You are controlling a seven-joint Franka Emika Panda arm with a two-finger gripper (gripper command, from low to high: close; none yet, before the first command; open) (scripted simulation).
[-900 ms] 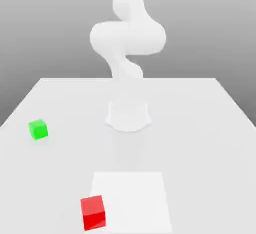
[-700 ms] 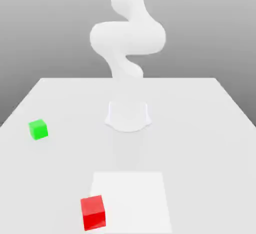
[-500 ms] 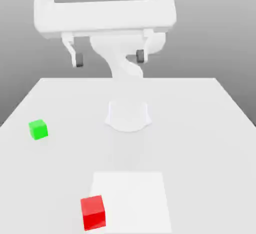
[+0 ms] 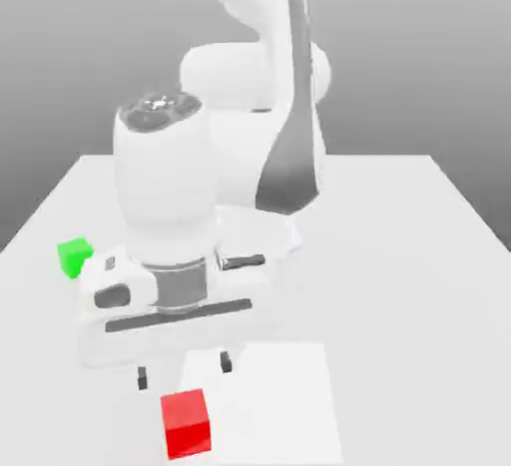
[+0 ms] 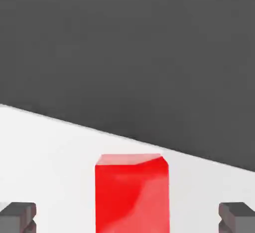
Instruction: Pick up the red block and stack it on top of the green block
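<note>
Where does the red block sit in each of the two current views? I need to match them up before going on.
Exterior view: the red block is near the bottom, toward the exterior view's left, at the edge of the pale square.
Hand view: the same block is between the open gripper's fingertips.
Shared landmark: those two dark fingertips, apart in both views.

Front block [image 4: 186,426] lay at panel's [image 4: 269,399] edge; back block [image 4: 73,256] sat on table [image 4: 409,304], farther toward the exterior view's left.
</note>
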